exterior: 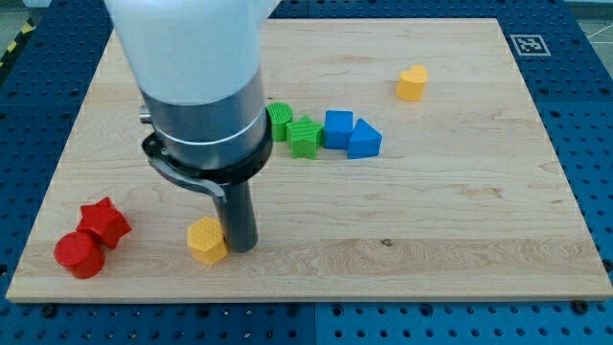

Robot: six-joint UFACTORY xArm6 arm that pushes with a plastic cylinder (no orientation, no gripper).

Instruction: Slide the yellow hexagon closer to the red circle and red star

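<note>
The yellow hexagon [207, 240] lies on the wooden board near the view's bottom left. My tip [240, 247] stands right against its right side, touching or nearly touching it. The red star [104, 222] and the red circle [78, 255] sit together at the view's far bottom left, the circle just below and left of the star. The hexagon is about a hand's width to the right of the star.
A green circle [280, 122], a green star [306, 135], a blue cube [338, 128] and a blue triangle [364, 140] cluster mid-board. A yellow heart-like block [413, 83] lies at the top right. The arm's large body [196, 86] hides the upper left of the board [460, 220].
</note>
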